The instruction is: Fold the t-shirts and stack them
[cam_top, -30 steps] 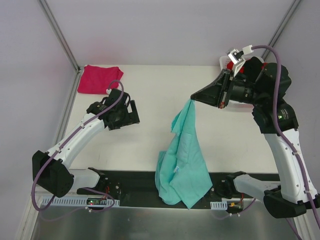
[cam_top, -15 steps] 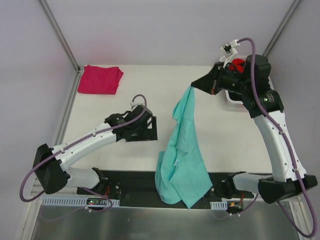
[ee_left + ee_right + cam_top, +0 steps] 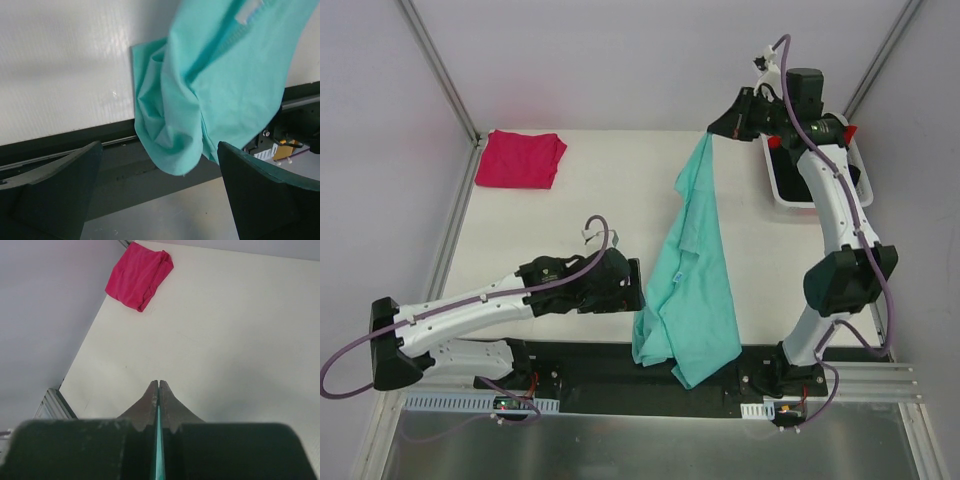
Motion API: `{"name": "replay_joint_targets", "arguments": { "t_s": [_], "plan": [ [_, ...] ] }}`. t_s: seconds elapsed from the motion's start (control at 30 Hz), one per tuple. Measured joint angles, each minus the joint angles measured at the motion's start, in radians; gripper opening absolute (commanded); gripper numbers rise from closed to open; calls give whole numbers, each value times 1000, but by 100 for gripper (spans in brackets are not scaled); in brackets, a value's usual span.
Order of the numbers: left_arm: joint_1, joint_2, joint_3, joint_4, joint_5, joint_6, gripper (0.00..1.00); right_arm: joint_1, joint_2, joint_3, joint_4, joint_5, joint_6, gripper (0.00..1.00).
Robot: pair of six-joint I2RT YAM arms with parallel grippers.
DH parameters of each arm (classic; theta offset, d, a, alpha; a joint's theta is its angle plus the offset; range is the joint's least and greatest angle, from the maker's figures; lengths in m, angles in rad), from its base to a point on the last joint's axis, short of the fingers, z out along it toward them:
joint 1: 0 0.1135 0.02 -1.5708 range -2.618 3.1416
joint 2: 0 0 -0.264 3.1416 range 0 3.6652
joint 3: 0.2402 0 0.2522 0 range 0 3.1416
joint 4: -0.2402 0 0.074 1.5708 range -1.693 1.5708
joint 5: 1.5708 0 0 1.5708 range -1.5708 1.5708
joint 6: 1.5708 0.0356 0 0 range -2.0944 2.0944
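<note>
- Teal soft cloth t-shirt [image 3: 692, 280]: one edge pinched between the closed jaws of my right gripper [image 3: 711, 132]; hangs beneath it, lower end bunched at the near edge of the white table [image 3: 610, 190].
- My left gripper [image 3: 637, 287]: spread wide, empty, just beside that bunched end.
- Magenta-pink folded t-shirt [image 3: 520, 158]: well apart, far beyond my left gripper.

Teal t-shirt [image 3: 210, 100] — top cut off

The white table [image 3: 570, 220] bears a folded magenta t-shirt [image 3: 520, 158] at its far-left corner and a white bin [image 3: 783, 192] far right.
</note>
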Motion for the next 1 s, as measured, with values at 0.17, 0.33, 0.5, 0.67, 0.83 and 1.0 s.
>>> {"name": "replay_joint_targets", "arguments": {
  "t_s": [0.17, 0.33, 0.5, 0.67, 0.83, 1.0],
  "plan": [
    [-122, 69, 54, -9, -37, -75, 99, -2, 140, 127, 2, 8, -2, 1],
    [-216, 169, 107, -11, -69, -139, 99, -10, 217, 180, 13, 6, 5, 1],
    [-227, 267, 170, -17, -82, -143, 99, -16, 198, 101, 62, 3, 5, 1],
    [-227, 335, 248, -42, -95, -158, 98, -16, 146, -25, 90, 5, -3, 1],
    [-227, 355, 258, -61, -142, -209, 95, -16, 69, -125, 109, 6, -4, 1],
    [-227, 384, 258, -68, -201, -272, 93, -16, -21, -197, 154, 7, -5, 1]
  ]
}}
